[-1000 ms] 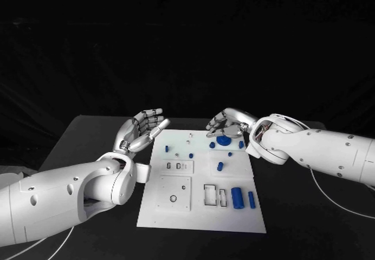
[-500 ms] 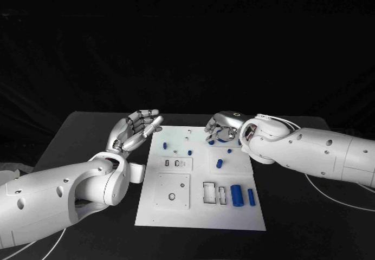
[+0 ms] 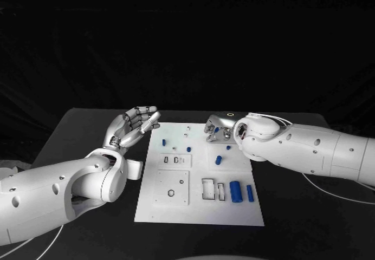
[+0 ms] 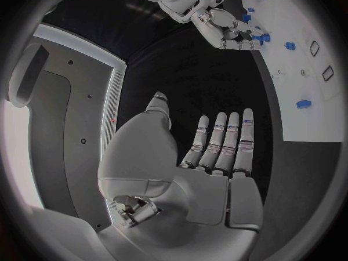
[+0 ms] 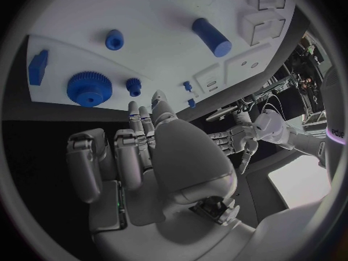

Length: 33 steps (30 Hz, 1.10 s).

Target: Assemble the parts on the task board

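The blue gear [image 5: 89, 89] looks light, stiff and toothed, best pinched by its rim; the right robot hand [image 3: 219, 128] is nearly closed and left robot hand [image 3: 134, 126] is spread, both holding nothing

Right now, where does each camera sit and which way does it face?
Head view: on the robot's head, looking down at the white board; both arms enter, left hand open beside the board, right hand over its far end.
Left wrist view: behind the left hand, looking along flat fingers toward the board.
Right wrist view: behind the right hand, facing the board's blue gear.
Shared: both wrist views show the other hand too.
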Each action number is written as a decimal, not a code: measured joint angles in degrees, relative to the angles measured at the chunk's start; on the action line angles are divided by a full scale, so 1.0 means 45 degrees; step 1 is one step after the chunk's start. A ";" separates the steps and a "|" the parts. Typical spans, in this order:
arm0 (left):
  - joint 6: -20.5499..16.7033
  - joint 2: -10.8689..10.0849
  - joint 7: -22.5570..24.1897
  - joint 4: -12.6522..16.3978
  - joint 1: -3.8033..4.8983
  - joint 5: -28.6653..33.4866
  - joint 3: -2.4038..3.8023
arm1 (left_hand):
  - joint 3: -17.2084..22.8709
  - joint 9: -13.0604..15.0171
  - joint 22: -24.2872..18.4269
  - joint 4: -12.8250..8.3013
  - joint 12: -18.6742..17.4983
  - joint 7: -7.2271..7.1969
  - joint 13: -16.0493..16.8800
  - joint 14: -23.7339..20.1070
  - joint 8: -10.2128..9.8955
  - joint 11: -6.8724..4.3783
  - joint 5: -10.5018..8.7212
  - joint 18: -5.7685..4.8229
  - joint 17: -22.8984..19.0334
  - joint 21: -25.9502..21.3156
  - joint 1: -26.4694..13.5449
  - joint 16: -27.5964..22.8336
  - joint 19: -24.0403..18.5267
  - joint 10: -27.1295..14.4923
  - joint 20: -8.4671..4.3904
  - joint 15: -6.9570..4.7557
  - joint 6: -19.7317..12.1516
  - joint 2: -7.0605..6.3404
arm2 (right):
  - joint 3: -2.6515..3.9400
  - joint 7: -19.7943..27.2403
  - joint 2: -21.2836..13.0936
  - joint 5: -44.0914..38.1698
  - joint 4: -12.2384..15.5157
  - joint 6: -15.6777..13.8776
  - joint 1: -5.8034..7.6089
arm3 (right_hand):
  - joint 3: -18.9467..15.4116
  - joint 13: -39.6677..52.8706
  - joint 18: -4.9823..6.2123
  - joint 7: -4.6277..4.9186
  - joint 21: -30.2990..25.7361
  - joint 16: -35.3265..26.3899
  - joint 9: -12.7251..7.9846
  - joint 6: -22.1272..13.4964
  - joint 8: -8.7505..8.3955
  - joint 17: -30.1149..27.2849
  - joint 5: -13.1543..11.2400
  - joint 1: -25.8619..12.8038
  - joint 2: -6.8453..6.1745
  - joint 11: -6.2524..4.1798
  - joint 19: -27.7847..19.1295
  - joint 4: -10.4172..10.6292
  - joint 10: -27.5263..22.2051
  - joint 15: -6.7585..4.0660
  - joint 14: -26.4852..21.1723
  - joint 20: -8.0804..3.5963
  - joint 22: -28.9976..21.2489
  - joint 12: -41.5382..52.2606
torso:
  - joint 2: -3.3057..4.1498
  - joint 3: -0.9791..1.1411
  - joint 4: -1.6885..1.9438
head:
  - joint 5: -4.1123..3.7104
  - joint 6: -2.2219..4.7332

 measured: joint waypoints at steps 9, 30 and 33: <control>0.0007 0.0004 -0.0047 0.0001 0.0009 -0.0043 0.0000 | -0.0001 -0.0001 -0.0001 0.0000 0.0000 0.0000 -0.0001 0.0000 0.0000 0.0001 0.0000 0.0000 -0.0002 0.0000 0.0000 0.0000 0.0000 -0.0001 0.0000 0.0000 -0.0001 0.0000 | 0.0012 -0.0626 0.0225 -0.0774 -0.0098 0.0413 -0.0093 | 0.0088 0.0001 0.0001 0.0000 0.0000 0.0000 -0.0047 0.0000 -0.0063 -0.0001 0.0000 0.0117 0.0018 0.0000 0.0000 -0.0017 0.0000 0.0000 0.0000 0.0000 -0.0001 -0.0157 | -0.0049 -0.0006 0.0017 | -0.0045 -0.0070; 0.0046 0.0043 -0.0087 -0.0058 0.0011 -0.0073 0.0000 | 0.0033 -0.0003 -0.0024 -0.0035 0.0000 -0.0001 -0.0003 -0.0001 -0.0001 0.0002 -0.0047 -0.0002 -0.0004 -0.0001 0.0067 0.0000 -0.0001 -0.0002 0.0000 0.0001 -0.0001 0.0066 | 0.0003 -0.1586 0.0385 -0.1250 -0.0297 0.0902 -0.0185 | 0.0236 0.0001 0.0002 0.0000 -0.0001 0.0000 -0.0103 0.0000 -0.0130 -0.0003 0.0001 0.0221 0.0124 -0.0112 0.0000 0.0026 0.0111 0.0001 0.0000 0.0001 -0.0001 -0.0259 | -0.0095 -0.0046 0.0027 | 0.0013 -0.0135; 0.0049 0.0044 -0.0090 -0.0070 0.0011 -0.0075 0.0000 | 0.0033 -0.0003 -0.0024 -0.0035 0.0000 0.0000 -0.0003 -0.0001 -0.0001 0.0002 -0.0047 -0.0002 -0.0004 -0.0001 0.0067 0.0000 -0.0001 -0.0002 0.0000 0.0001 -0.0001 0.0066 | 0.0005 -0.1661 0.0386 -0.1258 -0.0305 0.0951 -0.0195 | 0.0320 0.0001 0.0002 -0.0037 -0.0001 0.0000 -0.0117 0.0036 -0.0162 -0.0004 0.0001 0.0216 0.0119 -0.0157 0.0000 0.0041 0.0274 -0.0095 0.0000 -0.0091 0.0006 -0.0310 | -0.0096 -0.0046 0.0026 | -0.0001 -0.0156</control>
